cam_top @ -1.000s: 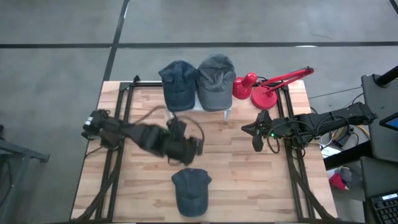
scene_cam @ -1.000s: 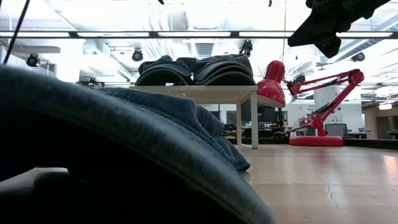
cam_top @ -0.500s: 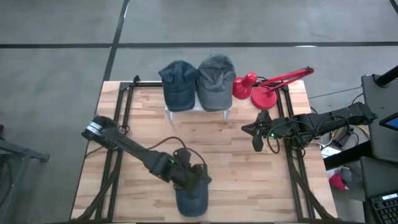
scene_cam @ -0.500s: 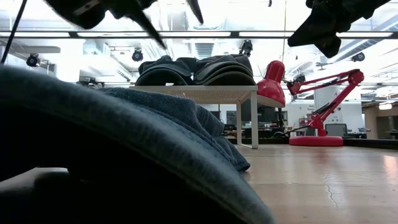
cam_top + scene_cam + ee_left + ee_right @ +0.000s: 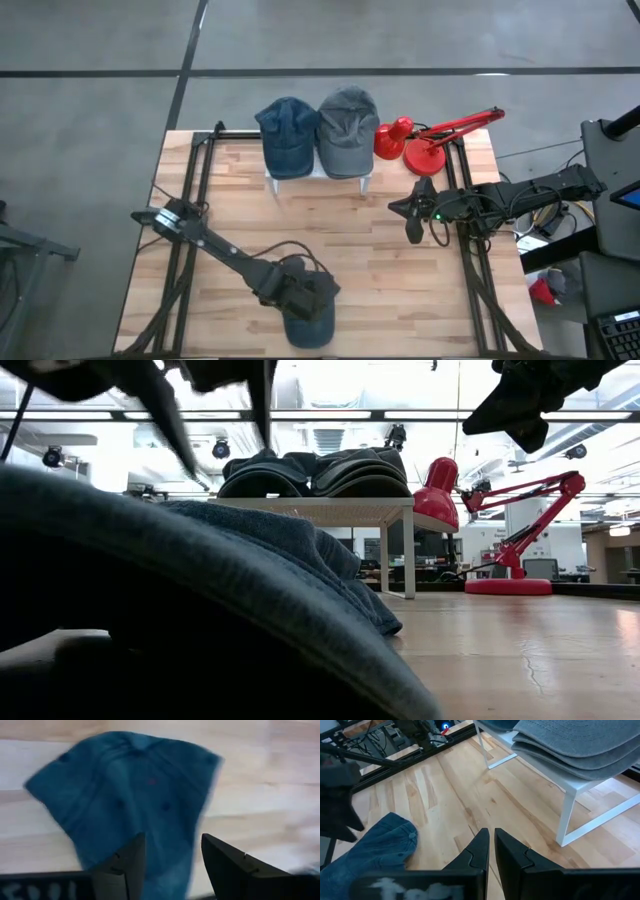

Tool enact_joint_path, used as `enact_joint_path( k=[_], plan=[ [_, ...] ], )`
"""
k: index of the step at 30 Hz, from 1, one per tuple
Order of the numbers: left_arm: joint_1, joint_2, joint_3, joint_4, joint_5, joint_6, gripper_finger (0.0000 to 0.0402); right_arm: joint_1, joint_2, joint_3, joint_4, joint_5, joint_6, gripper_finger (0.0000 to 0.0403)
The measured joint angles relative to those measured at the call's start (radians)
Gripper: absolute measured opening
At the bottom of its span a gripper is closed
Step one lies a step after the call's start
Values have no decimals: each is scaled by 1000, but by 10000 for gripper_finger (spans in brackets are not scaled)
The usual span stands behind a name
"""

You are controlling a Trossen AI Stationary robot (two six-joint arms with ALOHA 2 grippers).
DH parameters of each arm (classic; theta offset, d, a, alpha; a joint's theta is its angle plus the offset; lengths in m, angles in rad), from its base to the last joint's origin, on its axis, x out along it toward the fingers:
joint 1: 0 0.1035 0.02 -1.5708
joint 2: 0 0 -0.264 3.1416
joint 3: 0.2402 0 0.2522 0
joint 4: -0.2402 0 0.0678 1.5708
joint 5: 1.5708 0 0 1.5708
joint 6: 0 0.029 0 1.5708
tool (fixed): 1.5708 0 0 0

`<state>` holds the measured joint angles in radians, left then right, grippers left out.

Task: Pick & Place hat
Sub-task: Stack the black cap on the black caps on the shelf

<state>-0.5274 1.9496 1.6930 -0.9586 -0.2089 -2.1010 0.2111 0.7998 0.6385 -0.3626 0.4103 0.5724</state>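
A blue denim cap (image 5: 308, 325) lies on the wooden table near its near edge, crown up on the boards; it fills the low view's foreground (image 5: 200, 610). My left gripper (image 5: 300, 293) hovers just above the cap, open, one finger over the cloth and one beside its edge (image 5: 170, 865); in the low view its fingers (image 5: 215, 400) stand above the cap, apart from it. My right gripper (image 5: 412, 222) waits at the table's right, raised, shut and empty (image 5: 492, 852).
A small white rack (image 5: 365, 178) at the far edge carries stacked blue and grey caps (image 5: 348, 128). A red desk lamp (image 5: 420, 145) stands to its right. Bare boards lie between rack and near cap.
My left gripper has gone from the table's middle toward the near edge and down, coming over the blue cap, and its fingers now show at the top of the low view. The cap has stayed where it was.
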Motion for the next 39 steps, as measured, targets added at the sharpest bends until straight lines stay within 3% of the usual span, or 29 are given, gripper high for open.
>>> enact_joint_path(
  k=[10, 16, 29, 33, 39],
  plan=[
    [13, 121, 5, -46, 38, -31, 181, 0, 0, 0, 0, 1, -8, 27],
    [31, 199, 5, -21, 139, 1, 181, 0, 0, 0, 0, 1, -8, 27],
    [36, 243, -8, 23, 146, 5, 176, 0, 0, 0, 0, 2, -8, 27],
    [36, 244, -24, 4, 143, 6, 139, 0, 0, 0, 0, 2, -8, 27],
    [36, 245, -46, -19, 132, 33, 29, 0, 0, 0, 0, 2, -8, 27]
  ],
)
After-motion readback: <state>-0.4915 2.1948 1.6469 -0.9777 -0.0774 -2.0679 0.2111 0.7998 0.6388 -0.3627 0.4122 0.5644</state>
